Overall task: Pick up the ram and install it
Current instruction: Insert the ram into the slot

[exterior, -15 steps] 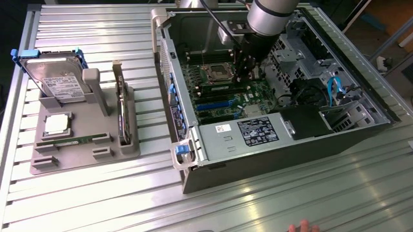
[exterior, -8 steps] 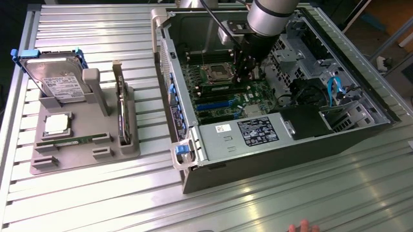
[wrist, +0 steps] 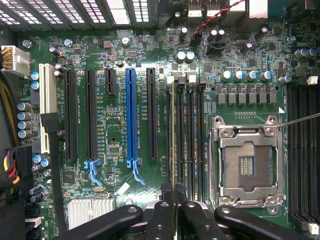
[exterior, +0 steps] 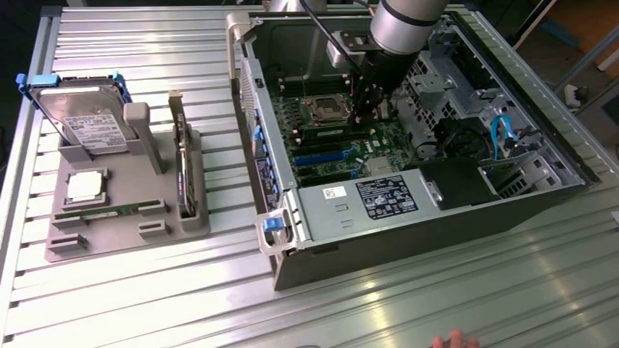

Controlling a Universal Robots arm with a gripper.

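Note:
Seen edge-on in the wrist view, the ram is a thin green-gold line running down from my gripper toward the motherboard. My gripper is shut on its upper edge, one dark finger on each side. The stick stands in line with the first of several black memory slots, beside the empty silver processor socket. I cannot tell whether it is seated. In the exterior view my gripper reaches down inside the open computer case, over the green motherboard.
A grey holder tray at the exterior view's left carries a hard drive, a silver processor chip and an upright expansion card. Blue and black expansion slots lie beside the memory slots. A person's fingertips show at the table's near edge.

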